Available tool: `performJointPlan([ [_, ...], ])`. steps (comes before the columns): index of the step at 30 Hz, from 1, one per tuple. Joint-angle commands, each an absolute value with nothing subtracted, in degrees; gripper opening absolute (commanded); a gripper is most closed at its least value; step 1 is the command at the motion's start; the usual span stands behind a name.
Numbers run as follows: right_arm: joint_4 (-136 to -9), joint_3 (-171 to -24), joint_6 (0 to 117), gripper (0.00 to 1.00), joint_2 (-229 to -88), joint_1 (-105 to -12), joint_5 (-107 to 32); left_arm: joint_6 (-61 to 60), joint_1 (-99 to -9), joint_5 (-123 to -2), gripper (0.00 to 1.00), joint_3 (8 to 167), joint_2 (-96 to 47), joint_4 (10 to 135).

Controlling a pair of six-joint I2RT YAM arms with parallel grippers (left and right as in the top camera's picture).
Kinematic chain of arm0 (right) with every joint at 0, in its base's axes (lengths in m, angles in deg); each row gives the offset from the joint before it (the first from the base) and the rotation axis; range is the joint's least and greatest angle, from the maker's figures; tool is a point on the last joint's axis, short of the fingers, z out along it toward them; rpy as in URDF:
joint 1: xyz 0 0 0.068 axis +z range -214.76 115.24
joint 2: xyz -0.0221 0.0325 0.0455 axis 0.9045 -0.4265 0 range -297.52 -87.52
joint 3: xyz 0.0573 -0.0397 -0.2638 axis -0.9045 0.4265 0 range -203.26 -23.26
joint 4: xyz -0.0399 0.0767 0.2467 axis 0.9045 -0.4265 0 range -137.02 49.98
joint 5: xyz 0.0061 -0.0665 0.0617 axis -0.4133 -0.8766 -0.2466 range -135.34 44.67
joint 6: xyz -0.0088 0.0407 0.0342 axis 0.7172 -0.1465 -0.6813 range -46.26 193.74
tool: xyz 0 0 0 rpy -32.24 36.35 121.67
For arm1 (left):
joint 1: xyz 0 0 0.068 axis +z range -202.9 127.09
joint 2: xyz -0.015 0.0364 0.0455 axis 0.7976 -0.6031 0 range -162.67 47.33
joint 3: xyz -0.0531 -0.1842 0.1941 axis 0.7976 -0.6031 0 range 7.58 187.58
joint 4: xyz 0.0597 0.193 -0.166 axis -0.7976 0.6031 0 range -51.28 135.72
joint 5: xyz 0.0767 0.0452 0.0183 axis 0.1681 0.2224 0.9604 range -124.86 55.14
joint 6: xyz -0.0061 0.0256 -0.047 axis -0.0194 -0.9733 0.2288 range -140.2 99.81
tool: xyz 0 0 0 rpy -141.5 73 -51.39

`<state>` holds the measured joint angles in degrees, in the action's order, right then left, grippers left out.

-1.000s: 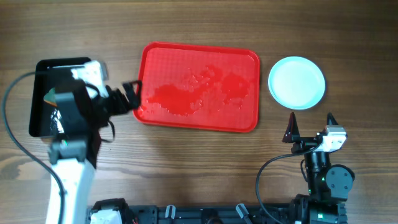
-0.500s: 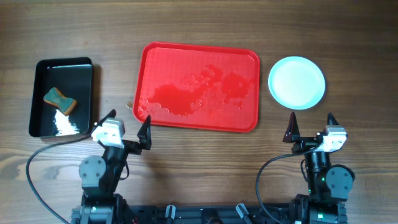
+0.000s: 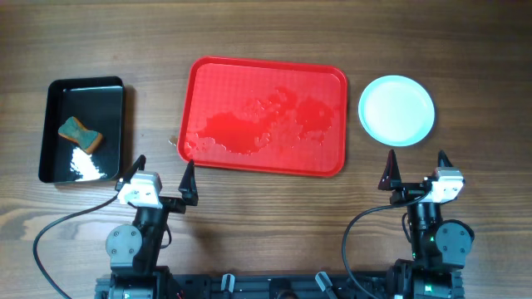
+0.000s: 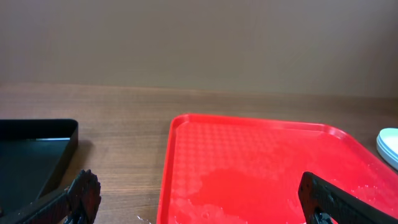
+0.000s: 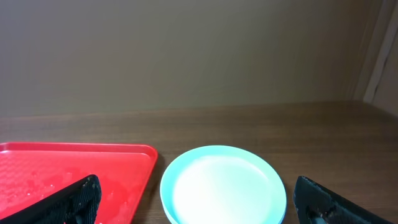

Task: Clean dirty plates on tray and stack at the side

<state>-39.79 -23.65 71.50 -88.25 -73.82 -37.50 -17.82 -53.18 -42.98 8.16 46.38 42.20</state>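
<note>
The red tray [image 3: 332, 83] lies mid-table, wet, with no plates on it; it also shows in the left wrist view [image 4: 249, 143] and the right wrist view [image 5: 62, 162]. The pale aqua plates [image 3: 396, 110] sit stacked on the bare wood to the tray's right, and in the right wrist view [image 5: 222, 185] no orange smear shows on the top one. My left gripper [image 3: 160, 172] is open and empty near the table's front edge, just left of the tray. My right gripper [image 3: 416, 166] is open and empty, in front of the plate stack.
A black tray [image 3: 111, 100] at the left holds a green-and-orange sponge [image 3: 80, 134] and shows a white glare of light. Its corner shows in the left wrist view [image 4: 37, 149]. A plain wall stands behind the table.
My left arm has drawn back from the black tray to the table's front edge, left of the red tray. The right arm has not moved.
</note>
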Motion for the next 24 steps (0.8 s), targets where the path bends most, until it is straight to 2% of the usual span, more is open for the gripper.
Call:
performJointPlan([
  [1, -39.6, -23.6, 72.2, 1.00, -87.8, -74.0, -37.9, -18.3, -53.4, -42.2, 1.00, 7.9, 47.2, 42.7],
  [7, -39.6, -23.6, 72.2, 1.00, -87.8, -74.0, -37.9, -24.1, -53.4, -42.3, 1.00, 7.9, 47.2, 42.7],
  [17, -39.6, -23.6, 72.2, 1.00, -87.8, -74.0, -37.9, -24.3, -53.4, -41.7, 1.00, 7.9, 47.2, 42.8],
  [24, -39.6, -23.6, 72.2, 1.00, -87.8, -74.0, -37.9, -24.2, -53.4, -37.1, 1.00, 7.9, 47.2, 43.2],
])
